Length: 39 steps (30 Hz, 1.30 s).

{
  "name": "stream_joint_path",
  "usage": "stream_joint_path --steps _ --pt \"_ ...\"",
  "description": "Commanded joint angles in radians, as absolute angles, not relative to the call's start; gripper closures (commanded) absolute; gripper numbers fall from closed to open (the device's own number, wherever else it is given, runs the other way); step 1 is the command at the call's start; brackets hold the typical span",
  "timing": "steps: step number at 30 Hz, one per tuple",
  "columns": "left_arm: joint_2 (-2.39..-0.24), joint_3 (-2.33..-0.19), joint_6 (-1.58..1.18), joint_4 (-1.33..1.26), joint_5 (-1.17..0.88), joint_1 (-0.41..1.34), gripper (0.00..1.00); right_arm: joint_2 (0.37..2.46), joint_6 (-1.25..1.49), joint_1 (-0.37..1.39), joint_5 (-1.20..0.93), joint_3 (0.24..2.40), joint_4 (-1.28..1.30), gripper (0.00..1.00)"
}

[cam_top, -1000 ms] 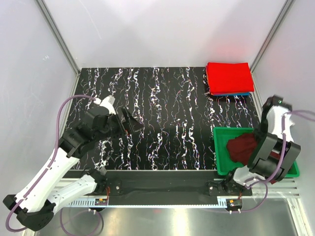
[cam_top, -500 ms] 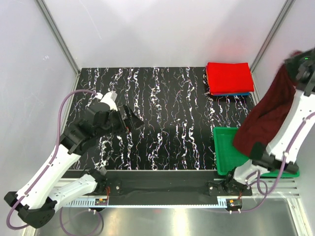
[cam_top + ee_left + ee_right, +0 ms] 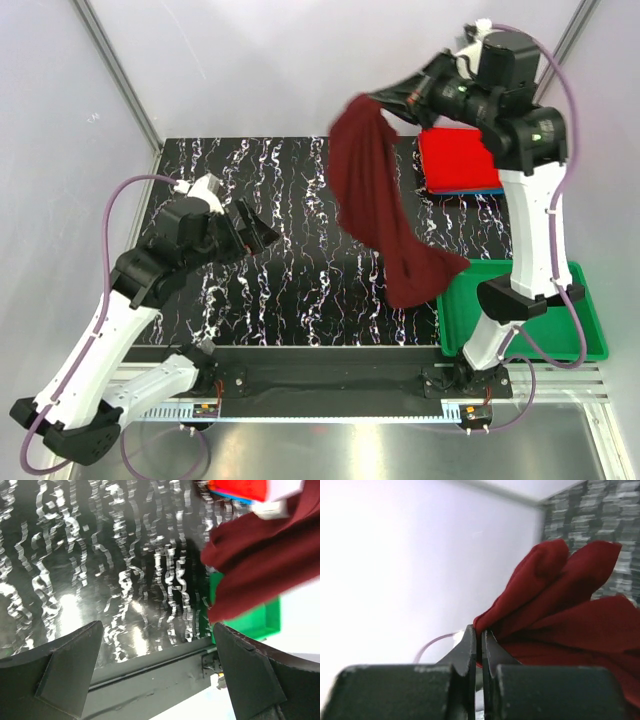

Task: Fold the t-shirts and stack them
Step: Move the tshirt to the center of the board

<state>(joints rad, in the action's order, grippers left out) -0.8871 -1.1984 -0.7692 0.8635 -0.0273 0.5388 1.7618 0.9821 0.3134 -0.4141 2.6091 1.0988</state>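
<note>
**Right arm holds the maroon shirt high above the table**

The right gripper (image 3: 380,101) is raised well above the table (image 3: 290,200), over its far right part. Its jaws are pinched tight on a bunched fold of the maroon shirt (image 3: 375,200). The right wrist view shows the two fingers pressed almost together, with the cloth caught at their tips (image 3: 481,632) and the rest of the maroon shirt (image 3: 560,605) spilling away from them.

From the grip, the shirt hangs down as a long, twisted drape. In the top view it runs from the far edge of the table towards the near right. Its lower end reaches the left corner of the green tray (image 3: 585,335). Whether that end touches the table or the tray cannot be told.

A folded red shirt (image 3: 460,155) lies at the far right corner of the table. A thin edge of a blue shirt (image 3: 455,190) shows beneath it on the near side.

The left gripper (image 3: 258,228) is over the left half of the table, well apart from the hanging shirt. Its jaws are spread wide and hold nothing. In the left wrist view the two fingers frame bare table (image 3: 75,555) around the gripper's middle (image 3: 157,627). Beyond them are the maroon shirt (image 3: 260,555), the green tray (image 3: 265,620) and the corner of the red shirt (image 3: 235,487).
</note>
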Motion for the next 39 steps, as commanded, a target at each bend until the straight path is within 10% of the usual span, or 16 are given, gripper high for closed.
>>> stream_joint_path --steps 1,11,21,30,39 --pt "-0.911 -1.287 -0.781 0.932 -0.003 0.474 0.01 1.709 1.161 0.347 -0.612 2.521 0.627 1.00" --pt "-0.916 -1.324 -0.753 0.968 0.032 0.348 0.01 1.758 1.034 0.419 -0.637 2.341 0.616 1.00" --pt "-0.905 -1.056 -0.802 0.925 -0.037 0.255 0.02 1.566 0.704 0.540 -0.364 1.295 0.676 0.83" --pt "-1.023 -0.959 -0.839 0.813 -0.063 0.212 0.05 1.512 0.608 0.554 -0.175 1.290 0.887 0.27" --pt "-1.483 -1.207 -0.698 0.646 -0.094 0.183 0.13 1.744 0.494 0.483 -0.227 1.379 0.835 0.36"
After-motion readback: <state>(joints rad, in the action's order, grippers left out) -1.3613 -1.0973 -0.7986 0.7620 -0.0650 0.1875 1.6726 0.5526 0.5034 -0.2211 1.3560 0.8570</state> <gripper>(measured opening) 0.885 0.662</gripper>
